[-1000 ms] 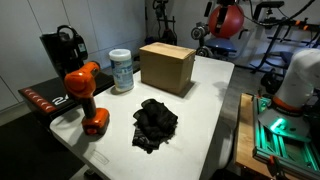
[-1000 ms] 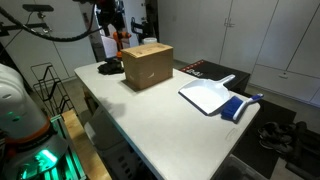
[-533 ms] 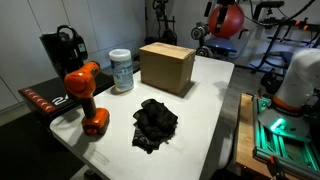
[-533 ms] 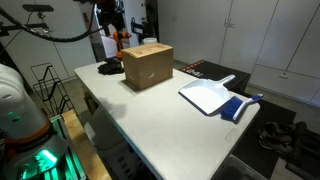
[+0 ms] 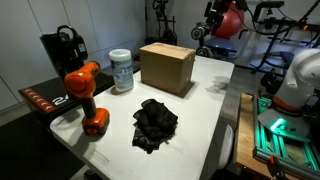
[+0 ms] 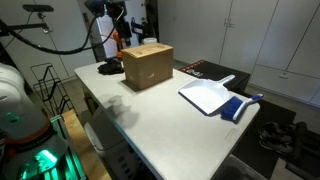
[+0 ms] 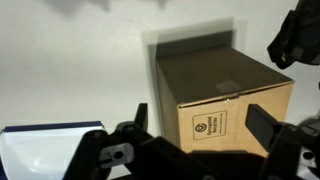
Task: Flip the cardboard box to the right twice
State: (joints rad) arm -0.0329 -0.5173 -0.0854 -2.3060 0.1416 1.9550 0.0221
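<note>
We see the white plastic canister (image 5: pixel 121 71) standing just beside the plain brown cardboard box (image 5: pixel 167 67), blocking that flank. Crumpled black cloth (image 5: pixel 155 122) lies near its front. Opposite flank: bare white desk (image 5: pixel 210 100), free passage; above the box, open.

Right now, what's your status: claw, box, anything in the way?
Gripper open, above the cardboard box. Box on table, not gripped. White canister close beside it, black cloth nearby.

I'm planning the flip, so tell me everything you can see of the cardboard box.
The cardboard box is plain brown, roughly cubic, with only closed faces showing and a small printed stamp on one side in the wrist view. It sits flat on the white table, touching nothing else; the white canister stands beside it, apart.
</note>
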